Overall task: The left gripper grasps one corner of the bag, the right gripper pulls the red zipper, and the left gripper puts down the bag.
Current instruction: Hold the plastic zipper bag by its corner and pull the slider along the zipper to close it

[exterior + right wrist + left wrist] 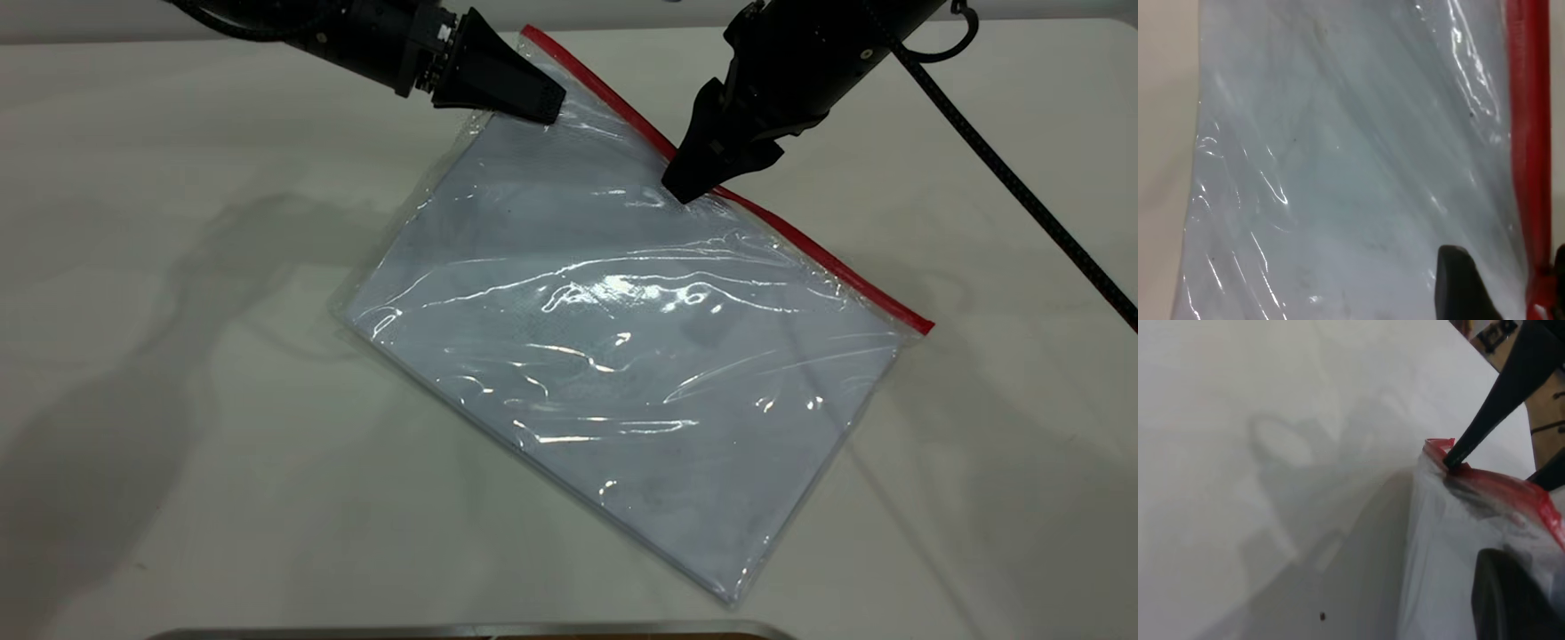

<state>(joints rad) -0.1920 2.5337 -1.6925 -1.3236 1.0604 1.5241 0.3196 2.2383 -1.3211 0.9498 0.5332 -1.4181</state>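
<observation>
Left gripper (544,108) clamped on the corner of the bag (524,67), at the far end of the red zipper (800,240). Right gripper (686,188) closing on the zipper partway along from that corner. Bag (622,356) lies slanted on the counter (178,356), gripped corner lifted.

I see a white table (178,373) carrying the bag (622,373), which lies slantwise near the middle (its far corner looks lifted), with a metal edge (471,629) at the near side.
</observation>
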